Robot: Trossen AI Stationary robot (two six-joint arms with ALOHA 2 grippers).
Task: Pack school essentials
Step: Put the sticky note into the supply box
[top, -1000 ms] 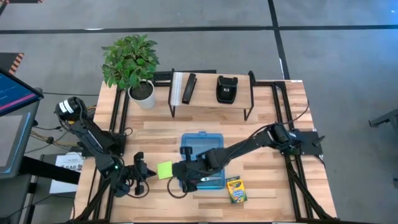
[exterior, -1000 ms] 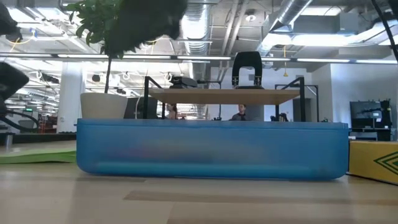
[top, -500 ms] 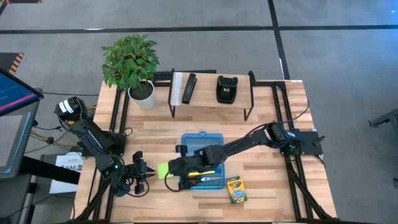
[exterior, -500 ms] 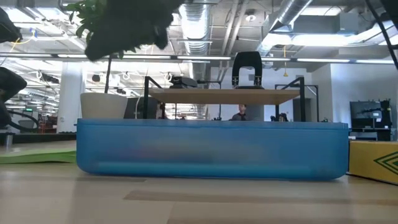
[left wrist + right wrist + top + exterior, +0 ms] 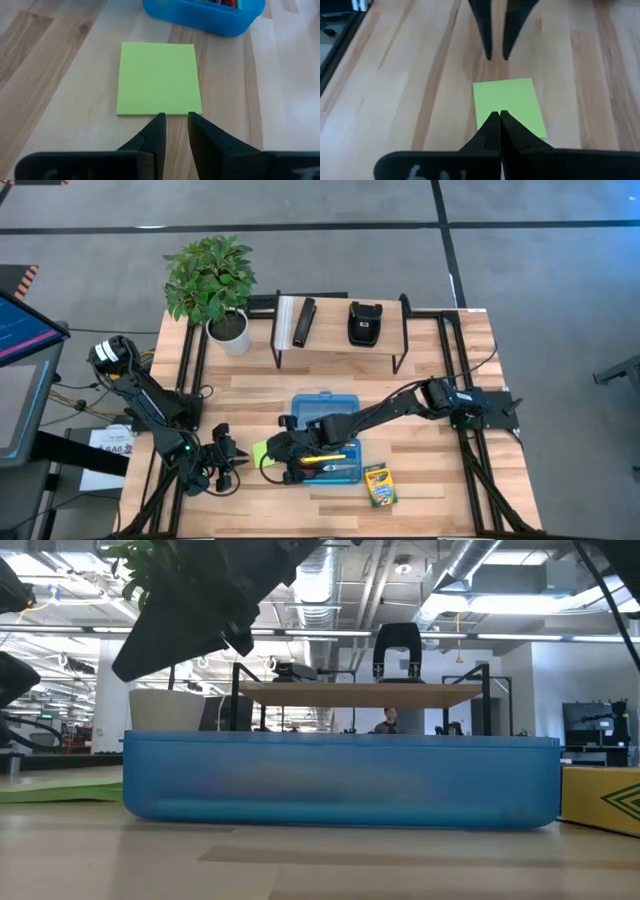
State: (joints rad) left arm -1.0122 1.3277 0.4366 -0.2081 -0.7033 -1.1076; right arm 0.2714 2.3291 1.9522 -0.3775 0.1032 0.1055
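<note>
Your sticky-note pad [image 5: 159, 78] lies flat on the desk [image 5: 60, 90] beside the blue case [image 5: 210, 15]. Left claw [image 5: 174, 120] stands slightly parted at its edge; right claw [image 5: 496, 118], clenched empty, hangs over it, partly hiding it from overhead.

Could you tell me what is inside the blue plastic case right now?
In the blue case, the high view shows a yellow pencil and scissors. The right arm lies across the case and hides some of its contents.

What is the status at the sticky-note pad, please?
Left claw open a little, just short of sticky-note pad. Right claw shut, tips over the pad's opposite edge. Pad flat on table beside blue case. Nothing between.
</note>
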